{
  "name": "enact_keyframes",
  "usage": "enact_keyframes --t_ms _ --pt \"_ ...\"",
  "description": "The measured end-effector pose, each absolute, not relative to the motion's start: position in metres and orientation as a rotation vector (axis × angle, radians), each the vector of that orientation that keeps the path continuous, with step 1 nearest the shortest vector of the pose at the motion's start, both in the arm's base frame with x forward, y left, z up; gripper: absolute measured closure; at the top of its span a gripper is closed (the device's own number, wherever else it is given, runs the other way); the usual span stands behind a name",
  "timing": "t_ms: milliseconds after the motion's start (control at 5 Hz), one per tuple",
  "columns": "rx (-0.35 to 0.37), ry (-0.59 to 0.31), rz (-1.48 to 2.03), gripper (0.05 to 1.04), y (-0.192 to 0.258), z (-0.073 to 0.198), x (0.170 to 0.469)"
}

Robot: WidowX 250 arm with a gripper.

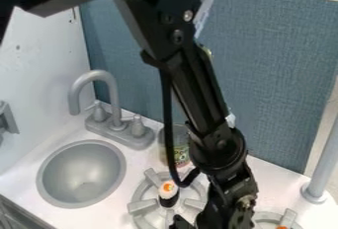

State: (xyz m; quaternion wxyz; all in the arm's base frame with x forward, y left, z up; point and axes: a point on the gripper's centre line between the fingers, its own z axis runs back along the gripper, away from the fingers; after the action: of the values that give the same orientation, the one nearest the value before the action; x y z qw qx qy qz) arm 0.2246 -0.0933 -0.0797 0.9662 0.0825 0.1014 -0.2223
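The black gripper (210, 217) hangs at the bottom edge of the camera view, right of centre, low over the right side of a grey stove burner (140, 207). Just left of and above it, a small upright object (168, 193) with a white top, an orange mark and a black lower part stands at the burner's middle. Behind the burner is a clear jar or can (180, 156) with a green and pink label, partly hidden by the arm and its cable.
A round grey sink (82, 173) lies at the left, with a grey faucet (113, 99) behind it. A second burner (267, 219) shows at the bottom right, near an upright grey post (322, 166). A blue-grey panel (277, 75) rises behind the white counter (274, 181).
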Motion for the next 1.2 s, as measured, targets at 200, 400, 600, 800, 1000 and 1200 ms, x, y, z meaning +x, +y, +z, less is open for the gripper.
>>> enact_keyframes --t_ms 200,400,600,800,1000,1200 --pt "0.164 0.186 -0.461 0.983 -0.101 -0.080 0.230" --pt "0.167 0.205 -0.452 0.983 -0.103 -0.088 0.230" --pt "0.141 0.196 -0.458 0.952 -0.108 -0.090 0.233" --pt "0.117 0.179 -0.478 0.765 -0.111 -0.089 0.240" --pt "0.101 0.165 -0.452 0.477 -0.102 -0.084 0.243" --pt "0.079 0.069 -0.431 0.183 -0.104 -0.060 0.256"
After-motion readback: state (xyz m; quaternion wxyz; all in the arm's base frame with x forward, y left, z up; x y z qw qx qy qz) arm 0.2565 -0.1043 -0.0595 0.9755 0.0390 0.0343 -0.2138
